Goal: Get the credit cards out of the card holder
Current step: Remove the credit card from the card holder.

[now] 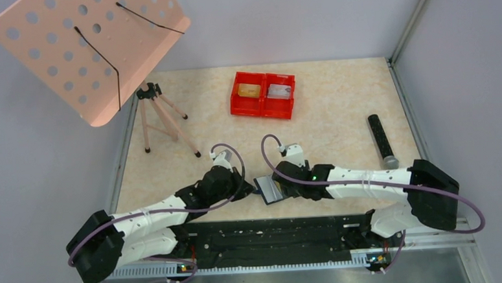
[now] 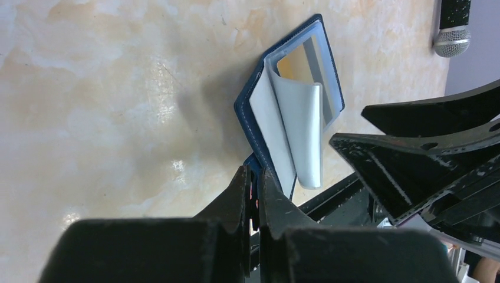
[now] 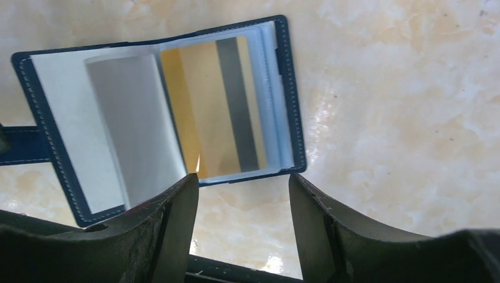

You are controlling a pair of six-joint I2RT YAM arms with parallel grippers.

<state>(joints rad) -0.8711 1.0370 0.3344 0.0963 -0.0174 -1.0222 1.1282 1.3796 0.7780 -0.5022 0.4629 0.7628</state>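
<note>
From above, the card holder (image 1: pixel 268 188) lies open on the table between my two tools. The left gripper (image 1: pixel 253 187) is against its left side and the right gripper (image 1: pixel 284 186) is at its right side. Well ahead of both stands a red tray (image 1: pixel 260 110), with a black cylinder (image 1: pixel 380 140) off to the right.

On the left wrist camera, the left jaws are pinched together on the holder's closure tab (image 2: pixel 252 167), so the wallet is pinned just ahead of the fingertips. Beyond the tab a grey leaf (image 2: pixel 306 135) curls up off the open wallet, and a gold card (image 2: pixel 293 63) shows behind it. That curl tells me the pockets are limp. I judge the whole holder light enough to slide or lift unless the tab is held down.

On the right wrist camera, the right jaws stand well apart with nothing between them. The gold card's near edge lies just ahead of the gap, a little toward the left finger. The card looks thin, stiff and glossy, so probably slippery, and it seems to sit under a clear sleeve. I would pinch its flat faces at that near edge. I cannot tell which way the sleeve opens.
</note>
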